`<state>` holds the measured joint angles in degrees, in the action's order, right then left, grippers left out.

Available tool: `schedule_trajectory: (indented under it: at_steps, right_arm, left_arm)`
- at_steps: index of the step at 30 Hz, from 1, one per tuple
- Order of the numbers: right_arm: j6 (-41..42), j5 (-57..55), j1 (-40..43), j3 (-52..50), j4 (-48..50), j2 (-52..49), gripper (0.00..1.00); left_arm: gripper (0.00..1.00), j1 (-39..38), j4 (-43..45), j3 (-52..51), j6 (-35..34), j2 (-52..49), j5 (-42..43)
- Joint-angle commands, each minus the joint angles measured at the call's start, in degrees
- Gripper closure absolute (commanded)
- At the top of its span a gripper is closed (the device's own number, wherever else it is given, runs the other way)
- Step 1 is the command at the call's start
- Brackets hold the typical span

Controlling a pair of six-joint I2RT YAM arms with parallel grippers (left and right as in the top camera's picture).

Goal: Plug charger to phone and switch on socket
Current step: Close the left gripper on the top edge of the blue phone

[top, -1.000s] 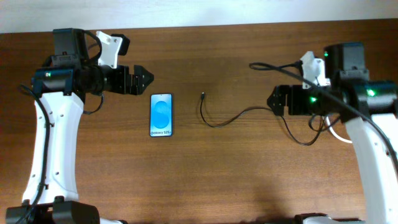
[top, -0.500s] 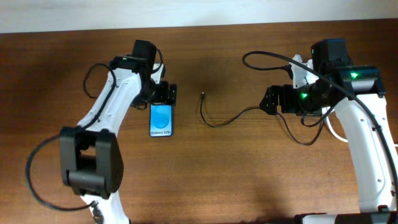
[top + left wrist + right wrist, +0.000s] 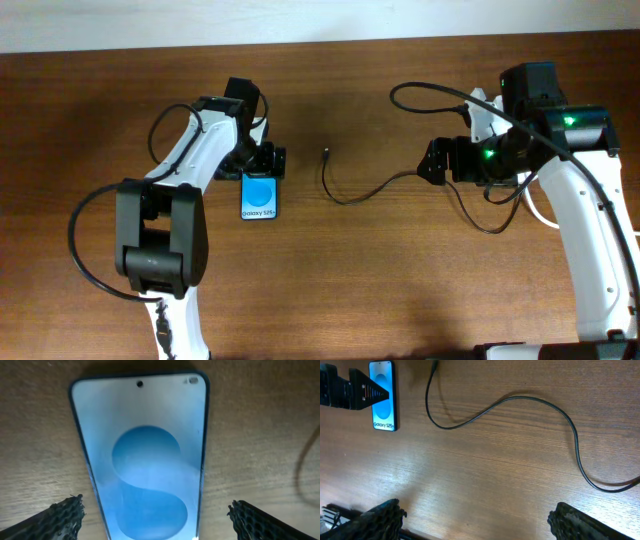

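Starting at the left: finding the left gripper (image 3: pixel 266 160) hanging over the upper end of the phone (image 3: pixel 260 198), jaws spread wide and holding nothing. Seeing, through the left wrist camera, its two black fingertips (image 3: pixel 65 515) sitting one on each side of the phone, both standing apart from the dark edges rather than touching them. Perhaps hovering just off the wood, but not managing to judge the height from these views. Noting the phone lying flat on the brown table (image 3: pixel 330 290), blue screen up, with the white "Galaxy S25+" strip at its near end.

Moving right: meeting the charger (image 3: pixel 352 198) near the phone yet apart from it, its small plug tip (image 3: pixel 326 153) resting on the table roughly level with the phone's top. Following the thin black cable curving down, then climbing rightwards towards the right arm.

Ending at the right gripper (image 3: pixel 433 163), pointing leftwards over the cable's right-hand stretch, well apart from the plug tip. Seeing in the right wrist view its fingertips (image 3: pixel 382 512) set far apart, gripping nothing, with the cable snaking across the wood beyond them.
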<state>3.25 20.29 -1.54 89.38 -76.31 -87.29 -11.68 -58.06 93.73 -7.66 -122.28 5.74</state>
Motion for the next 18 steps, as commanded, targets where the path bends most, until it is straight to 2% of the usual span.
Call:
schedule_trajectory:
  at_steps: [1,10,18]
  right_arm:
    - [0.15,0.5,-0.33,1.16,-0.07,-0.2,0.02]
    - [0.17,0.5,-0.33,1.16,-0.24,-0.2,0.02]
    - [0.2,0.5,-0.33,1.16,-0.87,-0.2,0.02]
  left_arm:
    - [0.01,0.04,1.07,-1.38,-2.21,-0.61,-2.78]
    - [0.01,-0.07,2.91,-1.81,-3.74,-0.61,-0.09]
    - [0.0,-0.07,2.93,-1.84,-6.34,-0.61,-1.11]
